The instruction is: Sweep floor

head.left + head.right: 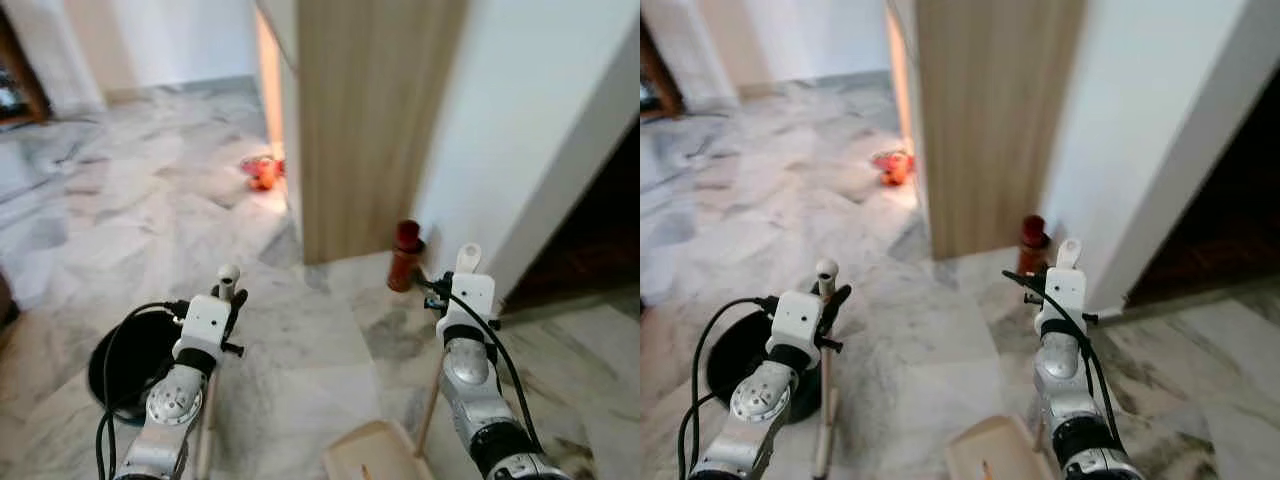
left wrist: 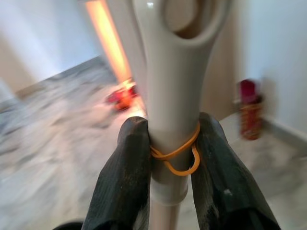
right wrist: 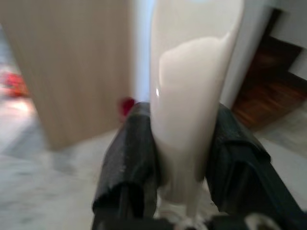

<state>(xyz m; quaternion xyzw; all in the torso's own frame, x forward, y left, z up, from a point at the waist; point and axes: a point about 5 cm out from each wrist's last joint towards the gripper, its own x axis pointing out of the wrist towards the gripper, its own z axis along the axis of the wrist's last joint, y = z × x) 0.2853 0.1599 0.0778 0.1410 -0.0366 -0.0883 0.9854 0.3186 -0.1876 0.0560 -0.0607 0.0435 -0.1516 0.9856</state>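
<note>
A: What's the room like?

B: The floor [image 1: 150, 190] is polished grey-white marble, running from 6 o'clock up to 11. A tall wooden panel [image 1: 370, 120] stands at 12 o'clock, with a white wall [image 1: 520, 130] beside it at 1 to 2. A dark doorway [image 1: 600, 240] opens at 3.

A: Anything on the floor?

B: A dark red bottle [image 1: 405, 255] stands at the panel's foot. A small red-orange object [image 1: 262, 170], too blurred to name, lies at 11 o'clock in warm light. A black round object [image 1: 130, 355] sits at 8.

A: And the claws?

B: The left claw [image 2: 173, 158] is clamped on the broom handle [image 2: 175, 96], where an orange rubber band [image 2: 180, 153] wraps it. The right claw [image 3: 182, 158] is clamped on the dustpan handle [image 3: 192, 86]; the beige dustpan [image 1: 375, 450] rests at 6 o'clock.
</note>
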